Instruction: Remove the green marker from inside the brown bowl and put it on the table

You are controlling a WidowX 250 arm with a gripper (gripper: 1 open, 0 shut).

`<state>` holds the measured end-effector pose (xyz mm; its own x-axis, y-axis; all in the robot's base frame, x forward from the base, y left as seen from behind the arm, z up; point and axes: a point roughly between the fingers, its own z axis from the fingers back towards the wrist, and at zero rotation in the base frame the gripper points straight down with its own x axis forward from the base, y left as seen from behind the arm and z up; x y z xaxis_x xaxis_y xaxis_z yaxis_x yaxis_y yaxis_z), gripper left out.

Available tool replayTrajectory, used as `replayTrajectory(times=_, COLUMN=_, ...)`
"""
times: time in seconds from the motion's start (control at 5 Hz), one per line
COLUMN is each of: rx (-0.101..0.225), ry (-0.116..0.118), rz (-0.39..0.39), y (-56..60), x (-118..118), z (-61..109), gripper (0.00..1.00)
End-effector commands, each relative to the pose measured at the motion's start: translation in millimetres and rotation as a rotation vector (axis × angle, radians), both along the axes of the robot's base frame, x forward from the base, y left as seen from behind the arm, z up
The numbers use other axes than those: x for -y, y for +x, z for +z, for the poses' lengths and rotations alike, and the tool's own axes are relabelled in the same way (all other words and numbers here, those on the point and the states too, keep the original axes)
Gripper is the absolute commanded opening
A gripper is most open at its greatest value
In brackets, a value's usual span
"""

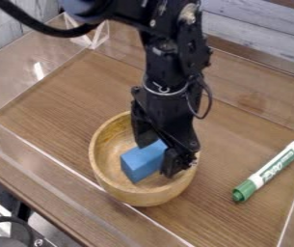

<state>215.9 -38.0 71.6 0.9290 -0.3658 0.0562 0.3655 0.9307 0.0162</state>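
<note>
With the claw [166, 157] pointing straight down into the brown bowl [108, 178], spread wide and gripping nothing, close beside the blue block [143, 161] lying in there; green marker [269, 172] flat on the counter [72, 101], right of the bowl, apart from it.

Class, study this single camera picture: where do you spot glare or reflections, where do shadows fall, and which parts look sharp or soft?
Camera view: pale glare streaks the clear acrylic walls at upper left; the table is evenly lit; the open gripper darkens the inside of the brown bowl beside the blue block; the green marker is readable though grainy; the arm's top looks slightly smeared.
</note>
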Motion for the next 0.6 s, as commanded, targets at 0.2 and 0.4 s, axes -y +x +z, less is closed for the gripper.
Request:
replayTrajectory(times=0.2, rx=0.024, ry=-0.007, rz=0.015, y=4.3, x=-2.5, z=1.5, gripper=1.00)
replayTrajectory(times=0.4, rx=0.024, ry=-0.008, rz=0.019, y=4.6, x=-3.3, z=0.2, gripper=1.00)
